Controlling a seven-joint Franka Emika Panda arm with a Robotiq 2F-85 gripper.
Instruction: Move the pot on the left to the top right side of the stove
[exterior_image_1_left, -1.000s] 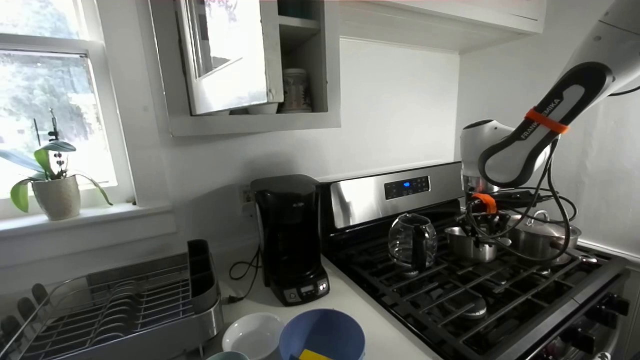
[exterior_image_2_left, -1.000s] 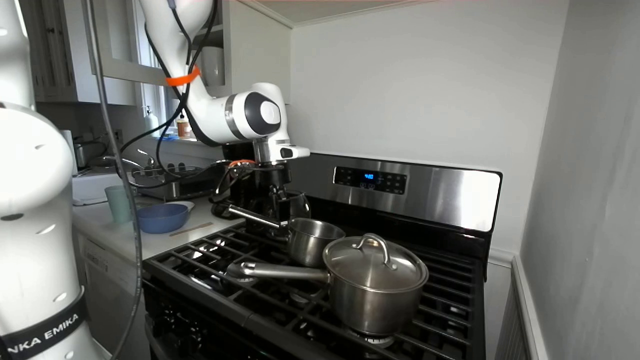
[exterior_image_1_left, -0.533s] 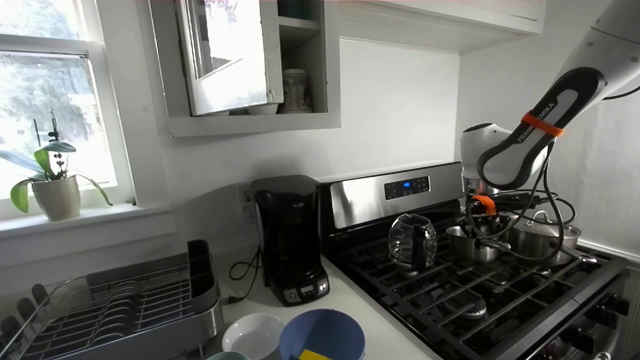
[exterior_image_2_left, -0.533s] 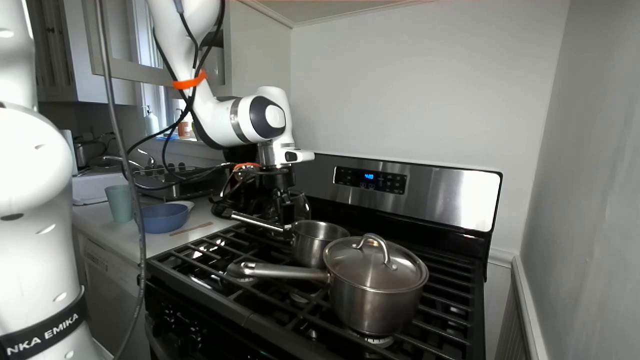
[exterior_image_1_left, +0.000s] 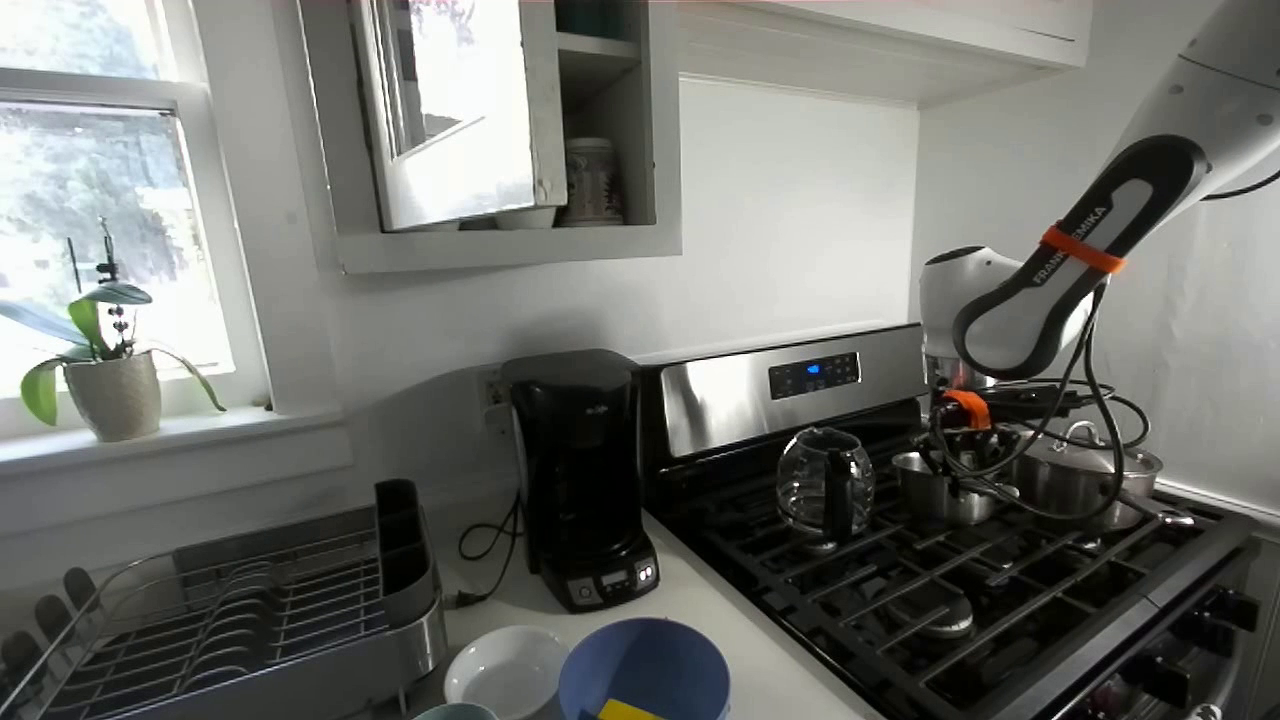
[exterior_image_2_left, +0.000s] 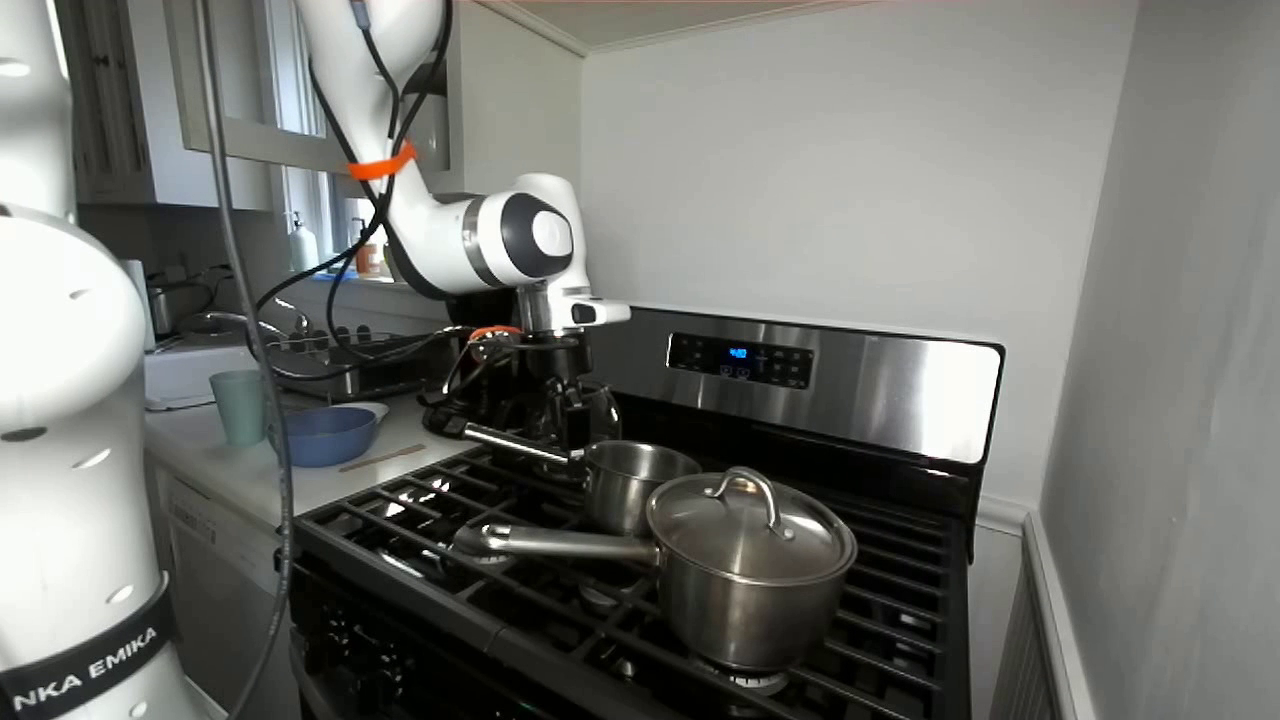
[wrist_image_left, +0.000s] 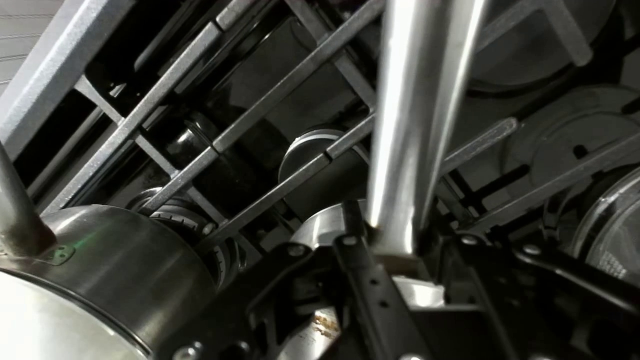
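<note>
Wrist view: can see the tool (wrist_image_left: 395, 227) set narrow, with black fingers (wrist_image_left: 377, 310) either side of the long steel handle (wrist_image_left: 420, 110), holding the round, straight-walled saucepan (exterior_image_2_left: 620, 500) by the handle's root. In both exterior views, can place the saucepan just beside and below the tool, over the black cast-iron grates (wrist_image_left: 270, 101) of the gas stove (exterior_image_1_left: 1120, 618), with its rim about level. Cannot tell whether resting on the grates or raised; can only note the lidded stainless-steel pot (exterior_image_2_left: 760, 620) in front of its base in an exterior view. Can see that pot near, on the far side of the saucepan from the tool, with a long handle reaching toward the stove's front edge. Across the tool from it, upright on the grates, can see a glass carafe (exterior_image_1_left: 800, 490) with a black handle, apart from the saucepan. Behind the tool, can make out a stainless-steel back panel (exterior_image_2_left: 880, 400) with a blue display (exterior_image_2_left: 738, 353). Farther from the tool, past the carafe, can see a black coffee maker (exterior_image_1_left: 575, 430) on the white tabletop (exterior_image_1_left: 755, 660), then a white bowl (exterior_image_1_left: 505, 665), a blue bowl (exterior_image_1_left: 650, 650) with something yellow (exterior_image_1_left: 625, 711) inside, and a dish rack (exterior_image_1_left: 330, 590).
</note>
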